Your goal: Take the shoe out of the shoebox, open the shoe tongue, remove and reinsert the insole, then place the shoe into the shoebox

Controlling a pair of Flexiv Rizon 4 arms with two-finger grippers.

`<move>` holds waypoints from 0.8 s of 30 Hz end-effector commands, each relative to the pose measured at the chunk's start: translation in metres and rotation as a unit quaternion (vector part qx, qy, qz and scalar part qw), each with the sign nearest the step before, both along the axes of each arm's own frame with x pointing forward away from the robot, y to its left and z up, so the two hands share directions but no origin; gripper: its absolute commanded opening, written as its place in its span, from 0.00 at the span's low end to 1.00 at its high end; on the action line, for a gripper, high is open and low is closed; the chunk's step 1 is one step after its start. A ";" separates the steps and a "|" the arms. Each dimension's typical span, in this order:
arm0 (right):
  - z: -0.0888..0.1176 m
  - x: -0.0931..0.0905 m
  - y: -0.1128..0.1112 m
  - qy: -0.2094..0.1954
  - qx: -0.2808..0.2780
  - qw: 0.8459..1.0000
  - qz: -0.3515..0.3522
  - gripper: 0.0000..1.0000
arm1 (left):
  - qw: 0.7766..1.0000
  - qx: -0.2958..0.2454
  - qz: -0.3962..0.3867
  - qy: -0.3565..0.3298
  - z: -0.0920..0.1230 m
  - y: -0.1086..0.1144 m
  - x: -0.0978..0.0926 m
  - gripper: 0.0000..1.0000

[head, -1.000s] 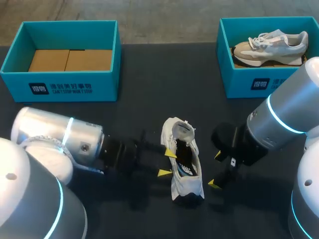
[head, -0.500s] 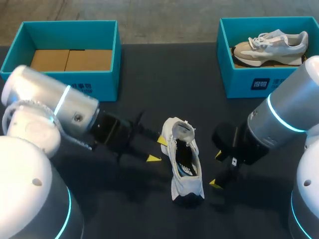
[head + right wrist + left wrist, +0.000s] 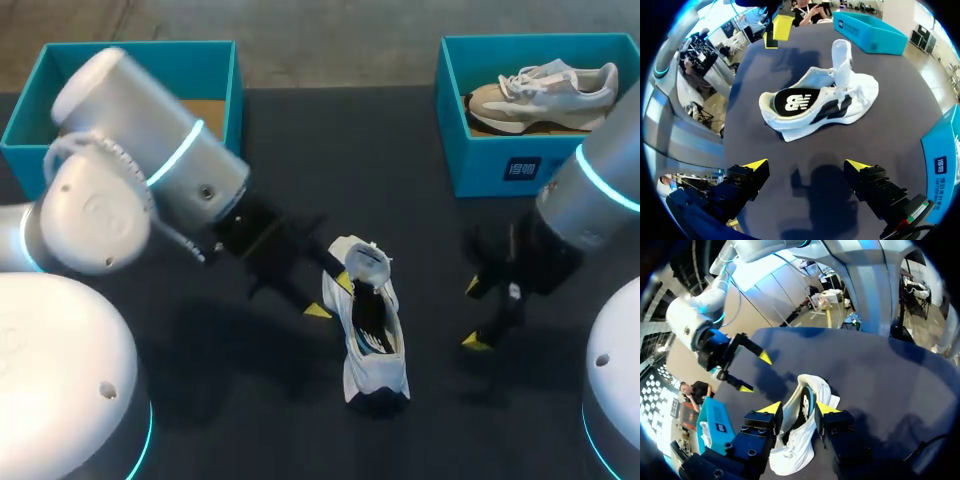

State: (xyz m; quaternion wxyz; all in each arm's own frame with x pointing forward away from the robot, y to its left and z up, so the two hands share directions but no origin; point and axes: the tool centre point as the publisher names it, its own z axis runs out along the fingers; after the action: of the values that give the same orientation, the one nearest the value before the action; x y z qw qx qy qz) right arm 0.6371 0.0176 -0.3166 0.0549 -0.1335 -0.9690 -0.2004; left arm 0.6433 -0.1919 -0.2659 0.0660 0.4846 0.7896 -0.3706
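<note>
Head view: the white shoe (image 3: 368, 325) sat on its sole near the middle of the dark table (image 3: 400, 150), lengthwise from far to near, heel end toward the robot. Its tongue (image 3: 368, 262) was pulled up and stood nearly upright. That left the mouth wide open, with the dark insole (image 3: 372, 318) showing inside. In the right wrist view the shoe (image 3: 820, 107) showed its whole side, with black panels on the white upper, the insole (image 3: 792, 102) lying flat in the heel and the tongue (image 3: 841, 55) rising above the laces.

The left gripper (image 3: 330, 297) was at the shoe's left side with its jaws spread. One yellow tip was over the shoe's edge and the other just beside it. In the left wrist view the shoe (image 3: 800, 427) lay between and under the fingers of that gripper (image 3: 798, 407). Whether either finger touched it could not be made out.

The right gripper (image 3: 474, 315) was to the right of the shoe and apart from it. Its jaws were wide open and held nothing. From its own wrist view that gripper (image 3: 806, 165) had only bare table between its fingers, with the shoe ahead.

At the far left corner stood a blue box (image 3: 140, 46) with a brown cardboard floor, partly hidden by the left arm. At the far right stood a second blue box (image 3: 500, 165) with a beige and white shoe (image 3: 545, 90) lying in it.
</note>
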 end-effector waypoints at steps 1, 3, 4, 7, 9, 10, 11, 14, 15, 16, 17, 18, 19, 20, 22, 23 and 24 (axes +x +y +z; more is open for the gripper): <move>0.018 -0.004 -0.031 -0.003 0.016 1.000 0.007 1.00 | 0.987 0.136 -0.081 0.033 0.004 -0.010 -0.001 0.40; 0.019 -0.003 -0.038 -0.002 0.016 1.000 0.007 1.00 | 0.983 0.155 -0.093 0.033 0.003 -0.013 -0.001 0.38; 0.020 -0.002 -0.041 -0.003 0.021 1.000 0.011 1.00 | 0.981 0.163 -0.102 0.036 0.003 -0.014 -0.001 0.37; 0.023 -0.001 -0.046 -0.011 0.019 0.999 0.025 1.00 | 0.975 0.183 -0.119 0.038 0.003 -0.017 0.000 0.33; 0.025 -0.003 -0.046 -0.030 0.023 0.997 0.060 1.00 | 0.972 0.190 -0.128 0.046 0.002 -0.018 0.001 0.19; 0.025 -0.003 -0.046 -0.030 0.023 0.997 0.060 1.00 | 0.972 0.190 -0.127 0.053 0.001 -0.018 0.002 0.00; 0.025 -0.003 -0.046 -0.030 0.023 0.997 0.060 1.00 | 0.972 0.190 -0.127 0.053 0.001 -0.018 0.002 0.00; 0.025 -0.003 -0.046 -0.030 0.023 0.997 0.060 1.00 | 0.972 0.190 -0.127 0.053 0.001 -0.018 0.002 0.00; 0.025 -0.003 -0.046 -0.030 0.023 0.997 0.060 1.00 | 0.972 0.190 -0.127 0.053 0.001 -0.018 0.002 0.00; 0.025 -0.003 -0.046 -0.030 0.023 0.997 0.060 1.00 | 0.972 0.190 -0.127 0.053 0.001 -0.018 0.002 0.00; 0.025 -0.003 -0.046 -0.030 0.023 0.997 0.060 1.00 | 0.972 0.190 -0.127 0.053 0.001 -0.018 0.002 0.00; 0.025 -0.003 -0.046 -0.030 0.023 0.997 0.060 1.00 | 0.972 0.190 -0.127 0.053 0.001 -0.018 0.002 0.00; 0.025 -0.003 -0.046 -0.030 0.023 0.997 0.060 1.00 | 0.972 0.190 -0.127 0.053 0.001 -0.018 0.002 0.00; 0.025 -0.003 -0.046 -0.030 0.023 0.997 0.060 1.00 | 0.972 0.190 -0.127 0.053 0.001 -0.018 0.002 0.00; 0.025 -0.003 -0.046 -0.030 0.023 0.997 0.060 1.00 | 0.972 0.190 -0.127 0.053 0.001 -0.018 0.002 0.00; 0.025 -0.003 -0.046 -0.030 0.023 0.997 0.060 1.00 | 0.972 0.190 -0.127 0.053 0.001 -0.018 0.002 0.00; 0.025 -0.003 -0.046 -0.030 0.023 0.997 0.060 1.00 | 0.972 0.190 -0.127 0.053 0.001 -0.018 0.002 0.00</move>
State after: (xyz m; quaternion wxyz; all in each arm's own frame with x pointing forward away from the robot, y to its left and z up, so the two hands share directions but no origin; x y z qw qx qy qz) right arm 0.6359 -0.0279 -0.2910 0.0422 -0.0671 -0.9716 -0.2229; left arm 0.6433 -0.2066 -0.2657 -0.0903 0.5557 0.7828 -0.2651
